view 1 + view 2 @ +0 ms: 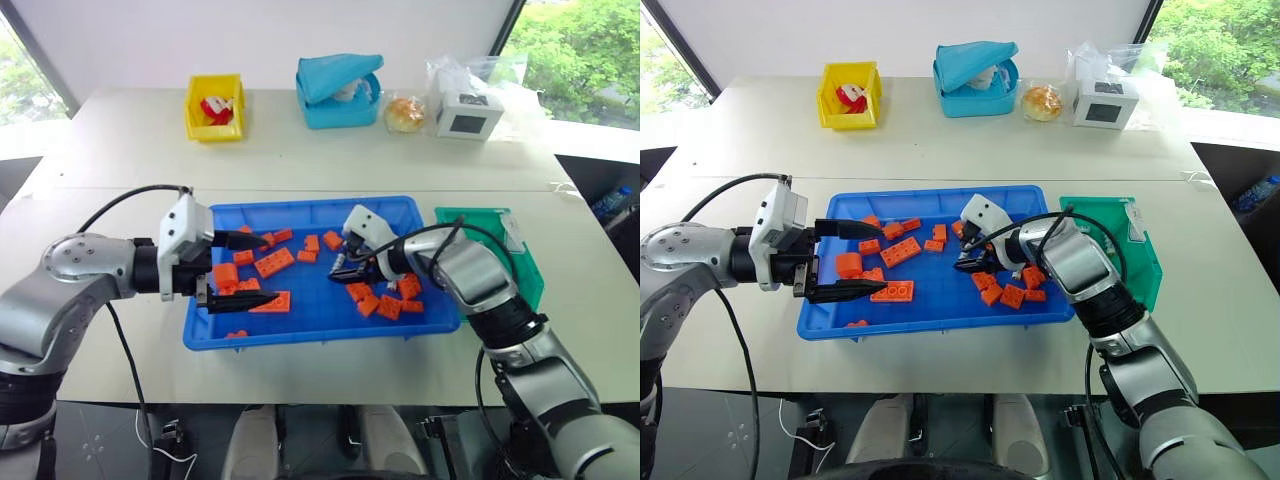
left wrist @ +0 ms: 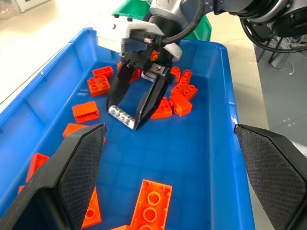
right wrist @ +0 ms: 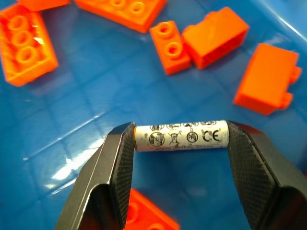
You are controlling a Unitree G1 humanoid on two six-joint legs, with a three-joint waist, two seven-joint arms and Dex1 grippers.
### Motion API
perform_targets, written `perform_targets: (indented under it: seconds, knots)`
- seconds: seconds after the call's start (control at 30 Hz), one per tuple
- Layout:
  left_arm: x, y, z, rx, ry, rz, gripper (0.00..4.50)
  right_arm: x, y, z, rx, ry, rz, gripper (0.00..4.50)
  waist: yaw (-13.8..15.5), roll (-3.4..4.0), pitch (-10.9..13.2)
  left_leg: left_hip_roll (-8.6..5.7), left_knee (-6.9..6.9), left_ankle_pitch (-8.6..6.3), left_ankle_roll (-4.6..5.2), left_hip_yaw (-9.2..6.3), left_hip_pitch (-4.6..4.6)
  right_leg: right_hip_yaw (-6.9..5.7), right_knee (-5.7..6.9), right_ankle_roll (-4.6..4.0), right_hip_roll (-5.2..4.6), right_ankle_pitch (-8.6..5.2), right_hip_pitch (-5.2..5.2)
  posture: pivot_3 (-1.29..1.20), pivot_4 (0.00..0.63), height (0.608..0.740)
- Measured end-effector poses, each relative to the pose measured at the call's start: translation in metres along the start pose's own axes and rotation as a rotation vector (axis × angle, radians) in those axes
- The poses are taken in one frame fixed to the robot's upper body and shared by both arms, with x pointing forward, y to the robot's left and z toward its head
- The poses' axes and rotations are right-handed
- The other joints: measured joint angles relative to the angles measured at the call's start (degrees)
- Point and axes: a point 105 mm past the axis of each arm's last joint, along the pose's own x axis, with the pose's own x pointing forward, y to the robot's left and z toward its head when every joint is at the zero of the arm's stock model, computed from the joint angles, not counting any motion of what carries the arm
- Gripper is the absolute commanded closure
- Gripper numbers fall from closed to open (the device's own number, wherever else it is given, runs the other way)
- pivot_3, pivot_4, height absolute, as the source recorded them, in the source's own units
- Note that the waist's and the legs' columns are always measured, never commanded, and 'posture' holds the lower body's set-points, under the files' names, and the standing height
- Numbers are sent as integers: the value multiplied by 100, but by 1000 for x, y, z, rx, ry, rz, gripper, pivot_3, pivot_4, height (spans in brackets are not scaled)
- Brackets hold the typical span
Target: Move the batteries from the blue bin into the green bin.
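1. We stand at a pale, off-white table [image 1: 300,160] with a seam running across it; a white wall rises behind, and windows at both far corners show green trees.
2. Along the far edge, left to right, we see a small yellow plastic bin [image 1: 214,107] with something red and white in it, a small teal-blue bin [image 1: 338,90] with its lid tilted, a round bun in a clear wrapper [image 1: 405,114], and a white box-shaped device [image 1: 468,113] set against crumpled clear plastic.
3. The left gripper [image 1: 246,270] hangs over the left part of the large shallow bright-blue plastic tray [image 1: 310,325], its two black fingers spread wide and holding nothing.
4. Orange toy bricks [image 1: 273,262] lie scattered over the tray floor.
5. The right gripper [image 3: 178,143] reaches down near the tray's middle; its fingers sit at the two ends of a small white cylindrical battery [image 3: 180,135] with printed dark symbols, touching both ends. The battery lies low on the tray floor; we cannot tell whether it is lifted.
6. The small deep green plastic bin [image 1: 520,255] sits just beside the tray's right edge. The right arm covers part of it, and we cannot make out its contents.
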Motion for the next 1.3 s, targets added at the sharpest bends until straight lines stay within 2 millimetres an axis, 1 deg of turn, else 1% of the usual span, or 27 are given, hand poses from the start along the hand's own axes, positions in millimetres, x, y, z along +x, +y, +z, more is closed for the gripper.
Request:
perform_targets:
  seconds: [0.1,0.17,0.23,0.27,0.3,0.33,0.37,0.4,0.43,0.47,0.5,0.53,0.57,0.6,0.67,0.73,0.83,0.87,0.9,0.97,1.03,1.13,1.2,1.27,1.3]
  knots:
    - [0,1,-1,0,0,4,0,-30,-7,16,24,-66,-36,2255,14,0,0,0,0,0,0,0,-1,-1,-2,-1,-2,-1,0,0,150,736]
    - [0,1,-1,-4,-5,5,0,-58,-18,25,44,-109,-91,2255,31,0,0,-2,0,0,0,0,-2,-1,-5,-14,-4,-8,1,0,150,736]
    - [0,3,-1,-4,-9,8,0,-95,-34,31,62,-150,-186,2255,37,-3,1,-3,0,0,0,0,-4,-2,-11,-17,-6,-10,2,0,150,736]
    - [0,3,-1,-1,-11,8,0,-117,-43,31,75,-164,-252,2255,35,-3,1,-3,-1,-1,1,1,-4,-2,-14,-18,-6,-11,2,0,150,736]
    - [0,3,-1,1,-13,8,0,-132,-49,31,84,-169,-298,2255,28,-3,1,-3,-2,-2,2,1,-4,-1,-16,-18,-6,-11,2,0,150,736]
    - [0,4,-1,1,-14,9,0,-150,-56,28,94,-169,-358,2255,20,-3,1,-3,-5,-2,2,1,-3,-1,-16,-19,-5,-11,1,0,150,736]
    - [0,4,-1,2,-16,9,0,-153,-57,27,95,-167,-367,2255,19,-3,1,-3,-6,-2,2,1,-3,-1,-16,-18,-4,-12,1,0,150,736]
    - [0,5,-2,-4,-16,14,0,-165,-60,26,104,-177,-405,2255,-31,-3,1,1,-9,-3,4,2,4,4,-15,-18,4,-11,0,0,150,736]
    - [3,5,2,14,-31,-3,0,-172,-63,11,131,-146,-430,2255,-16,-3,1,0,-12,-3,5,-5,4,2,-12,-17,5,-12,1,0,150,736]
    - [5,5,3,18,-36,-14,0,-180,-67,-6,178,-119,-467,1764,10,-4,2,0,-12,-3,5,-5,1,1,-12,-17,4,-13,1,0,150,736]
    - [6,6,1,10,-36,-19,0,-185,-70,-18,221,-110,-495,1215,26,-3,2,-3,-12,-3,5,-3,1,1,-13,-15,0,-13,0,0,150,736]
    - [7,7,0,5,-33,-19,0,-187,-71,-24,243,-106,-504,798,19,-3,2,-3,-10,-3,5,0,0,3,-13,-15,-1,-13,0,0,150,736]
    - [8,9,0,2,-38,-23,0,-187,-69,-29,252,-99,-509,260,17,-4,2,-4,-8,-3,5,1,-1,4,-14,-14,-2,-13,1,0,150,736]
    - [10,9,1,5,-43,-29,0,-186,-68,-33,251,-89,-512,74,8,-4,2,-4,-7,-3,6,2,-1,6,-14,-13,-2,-12,1,0,150,736]
    - [13,9,3,16,-45,-47,0,-182,-66,-35,222,-74,-509,74,-24,-2,4,-4,-6,-3,6,5,2,11,-13,-12,-1,-11,0,0,150,736]
    - [14,10,5,23,-45,-50,0,-182,-65,-30,177,-66,-502,74,-35,-1,5,-4,-6,-3,6,4,3,12,-11,-12,2,-13,-1,0,150,736]
    - [14,12,7,33,-45,-48,0,-184,-62,-4,60,-100,-468,74,-34,-1,5,-3,-7,-3,6,3,4,12,-10,-13,4,-14,-3,0,150,736]
    - [14,12,7,32,-45,-48,0,-182,-59,9,-19,-107,-433,74,-33,-1,5,-3,-8,-4,6,2,3,12,-10,-13,4,-14,-3,0,150,736]
    - [14,12,7,32,-45,-49,0,-179,-56,16,-62,-114,-409,74,-30,-2,6,-2,-10,-4,6,2,3,11,-11,-13,4,-14,-4,0,150,736]
    - [14,12,7,32,-44,-48,0,-167,-47,29,-179,-103,-326,74,-26,-2,6,-2,-10,-4,6,2,2,11,-12,-12,3,-14,-4,0,150,736]
    - [14,12,7,32,-44,-48,0,-148,-37,32,-316,-48,-223,74,-18,-3,6,-2,-10,-4,6,3,0,11,-12,-12,3,-15,-5,0,150,736]
    - [13,12,6,32,-42,-46,0,-118,-26,27,-514,62,-65,875,-17,-3,7,-3,-8,-4,6,5,0,11,-12,-12,2,-15,-6,0,150,736]
    - [13,12,7,32,-41,-44,0,-102,-19,21,-662,134,42,1871,-16,-4,7,-3,-8,-4,6,5,-1,10,-12,-11,2,-15,-6,0,150,736]
    - [12,12,6,31,-39,-37,0,-90,-18,16,-764,191,128,1871,-12,-4,7,-3,-7,-3,6,6,-1,10,-11,-11,2,-14,-6,0,150,736]
    - [12,11,5,29,-38,-33,0,-85,-20,17,-810,213,154,1871,-13,-3,8,-3,-6,-3,6,8,-1,10,-10,-11,2,-13,-6,0,150,736]
